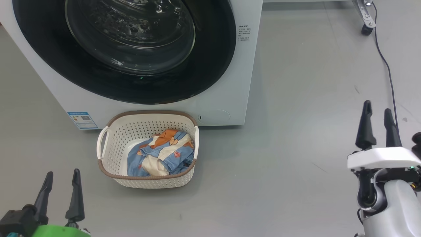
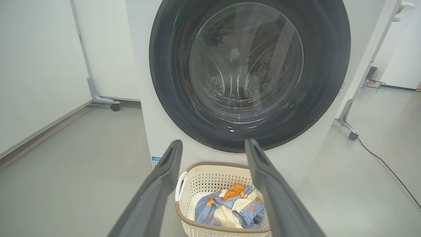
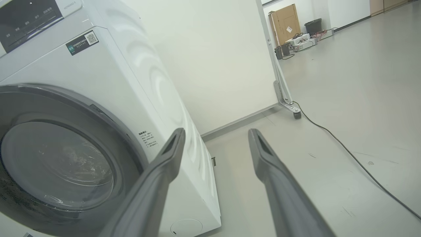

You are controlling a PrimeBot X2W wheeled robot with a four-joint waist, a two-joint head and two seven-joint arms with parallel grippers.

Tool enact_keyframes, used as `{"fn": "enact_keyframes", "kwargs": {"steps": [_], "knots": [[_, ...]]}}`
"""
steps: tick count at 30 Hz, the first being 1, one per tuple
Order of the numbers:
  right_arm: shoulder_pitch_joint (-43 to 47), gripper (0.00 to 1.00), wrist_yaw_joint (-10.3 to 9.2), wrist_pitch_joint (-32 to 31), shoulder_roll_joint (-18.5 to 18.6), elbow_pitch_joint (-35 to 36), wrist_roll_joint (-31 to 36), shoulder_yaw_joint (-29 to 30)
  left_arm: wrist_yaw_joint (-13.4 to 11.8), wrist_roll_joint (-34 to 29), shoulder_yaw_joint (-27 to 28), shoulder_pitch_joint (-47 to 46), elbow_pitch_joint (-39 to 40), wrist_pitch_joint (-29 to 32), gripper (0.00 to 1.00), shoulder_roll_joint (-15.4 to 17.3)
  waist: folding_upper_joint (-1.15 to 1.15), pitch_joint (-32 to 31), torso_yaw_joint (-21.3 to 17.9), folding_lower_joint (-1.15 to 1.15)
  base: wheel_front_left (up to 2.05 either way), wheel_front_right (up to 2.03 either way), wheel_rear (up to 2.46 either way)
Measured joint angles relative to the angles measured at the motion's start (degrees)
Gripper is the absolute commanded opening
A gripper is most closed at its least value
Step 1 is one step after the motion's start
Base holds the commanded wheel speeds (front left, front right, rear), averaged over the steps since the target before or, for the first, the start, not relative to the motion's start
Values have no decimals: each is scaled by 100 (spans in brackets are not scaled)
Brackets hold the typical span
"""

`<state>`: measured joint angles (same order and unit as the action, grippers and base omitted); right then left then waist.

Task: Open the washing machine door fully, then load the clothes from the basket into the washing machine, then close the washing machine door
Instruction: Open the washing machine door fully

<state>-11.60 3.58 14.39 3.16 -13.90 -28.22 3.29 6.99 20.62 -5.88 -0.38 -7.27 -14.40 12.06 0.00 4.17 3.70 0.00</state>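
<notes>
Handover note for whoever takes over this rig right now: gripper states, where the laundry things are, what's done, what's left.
Left gripper: open, empty, low at the left, short of the basket.
Right gripper: open, empty, over the floor to the right of the washing machine.
Washing machine door: looks shut.
Basket: on the floor just in front of the machine, below the door, with the clothes bunched inside.
Done: nothing yet.
Left: open the door fully, load the clothes, close the door.
</notes>
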Motion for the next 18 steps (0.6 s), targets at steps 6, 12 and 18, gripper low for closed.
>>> {"fn": "enact_keyframes", "kwargs": {"steps": [6, 12, 18], "knots": [[-260, 88, 91, -42, -88, -178, -1229, 360, 0, 15, -111, -14, 8, 0, 100, -3, 0, 100, 43, 0, 0, 0, 0], [-748, 0, 115, -401, -79, -346, -2171, 582, 0, 58, -193, -62, 8, 0, 100, -7, 0, 226, 111, 0, 0, 0, 0], [-1183, 0, 114, -881, -67, -535, -2687, 624, 0, 114, -198, -93, 2, 0, 100, -27, 0, 347, 197, 0, 0, 0, 0]]}}
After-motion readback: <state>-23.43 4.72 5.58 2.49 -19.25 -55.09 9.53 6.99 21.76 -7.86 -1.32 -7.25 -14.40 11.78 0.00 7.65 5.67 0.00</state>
